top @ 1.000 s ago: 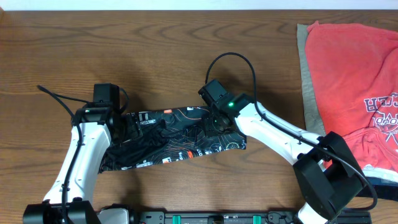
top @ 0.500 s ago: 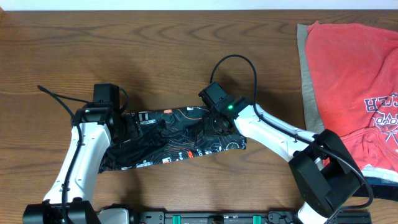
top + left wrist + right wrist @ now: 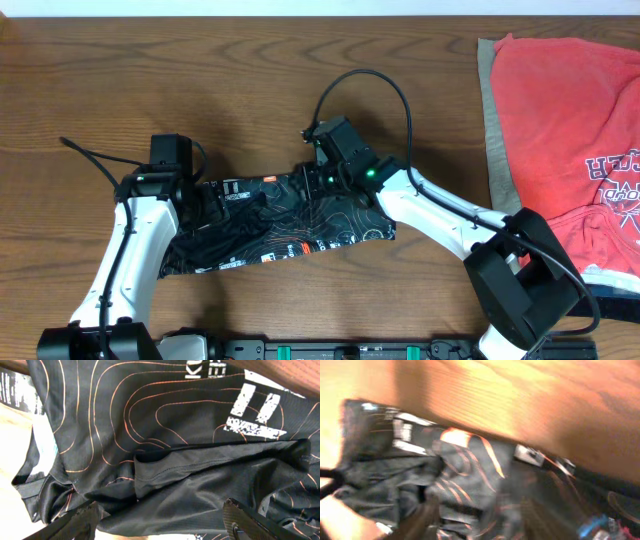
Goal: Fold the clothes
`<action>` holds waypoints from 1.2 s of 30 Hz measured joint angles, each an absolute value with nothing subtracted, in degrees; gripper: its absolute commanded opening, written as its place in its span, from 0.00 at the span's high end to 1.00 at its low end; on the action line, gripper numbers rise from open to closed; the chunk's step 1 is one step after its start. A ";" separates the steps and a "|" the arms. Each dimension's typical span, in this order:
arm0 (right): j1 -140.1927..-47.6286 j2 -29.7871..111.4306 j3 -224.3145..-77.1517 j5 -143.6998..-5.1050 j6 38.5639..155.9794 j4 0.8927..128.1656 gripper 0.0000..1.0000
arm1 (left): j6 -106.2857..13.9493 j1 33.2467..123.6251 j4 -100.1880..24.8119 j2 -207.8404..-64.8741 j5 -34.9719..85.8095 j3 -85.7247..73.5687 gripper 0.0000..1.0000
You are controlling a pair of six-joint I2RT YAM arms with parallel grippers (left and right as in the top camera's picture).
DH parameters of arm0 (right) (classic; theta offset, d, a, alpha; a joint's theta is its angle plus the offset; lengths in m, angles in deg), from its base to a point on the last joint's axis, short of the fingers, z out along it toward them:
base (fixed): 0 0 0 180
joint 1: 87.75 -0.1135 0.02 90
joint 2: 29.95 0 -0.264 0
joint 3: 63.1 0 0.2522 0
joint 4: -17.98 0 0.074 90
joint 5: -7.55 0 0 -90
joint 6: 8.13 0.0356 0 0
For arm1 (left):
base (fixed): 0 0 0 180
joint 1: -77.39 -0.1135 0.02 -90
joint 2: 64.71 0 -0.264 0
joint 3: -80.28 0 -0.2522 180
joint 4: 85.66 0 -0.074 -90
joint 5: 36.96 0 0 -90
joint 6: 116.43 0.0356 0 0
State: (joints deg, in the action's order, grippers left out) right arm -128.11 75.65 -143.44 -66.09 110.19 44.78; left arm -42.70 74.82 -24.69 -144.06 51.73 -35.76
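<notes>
Left jaws spread over black jersey (image 3: 285, 222), right jaws blurred above it

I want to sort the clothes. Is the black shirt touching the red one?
Apart. The overhead view shows bare wooden table between the black jersey and the red T-shirt.

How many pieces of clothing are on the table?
4: a black jersey in the middle, a coral-red T-shirt at the right, a beige and a dark blue garment peeking from under it. Others may lie hidden beneath.
</notes>
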 measured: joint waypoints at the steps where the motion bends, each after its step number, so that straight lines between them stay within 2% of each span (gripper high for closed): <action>1: -128.11 75.65 -143.44 -65.43 109.77 44.76 0.46 | -42.70 74.82 -24.58 -144.06 51.73 -35.76 0.19; 6: -128.11 75.65 -143.42 -63.92 108.05 51.58 0.54 | -42.70 74.82 -24.48 -144.06 51.73 -35.76 0.19; 8: -128.11 75.65 -143.42 -64.73 107.57 55.82 0.56 | -42.70 74.82 -24.48 -144.06 51.73 -35.76 0.15; 18: -126.75 74.67 -143.40 -76.18 107.94 72.36 0.53 | -40.91 73.70 -24.72 -144.08 53.42 -35.76 0.12; 29: -121.96 65.95 -143.44 -81.21 107.89 78.33 0.49 | -40.10 59.45 -25.94 -145.59 54.77 -35.76 0.11; 36: -121.83 66.08 -143.42 -81.45 107.89 80.41 0.50 | -39.93 56.90 -29.44 -153.90 54.75 -35.76 0.11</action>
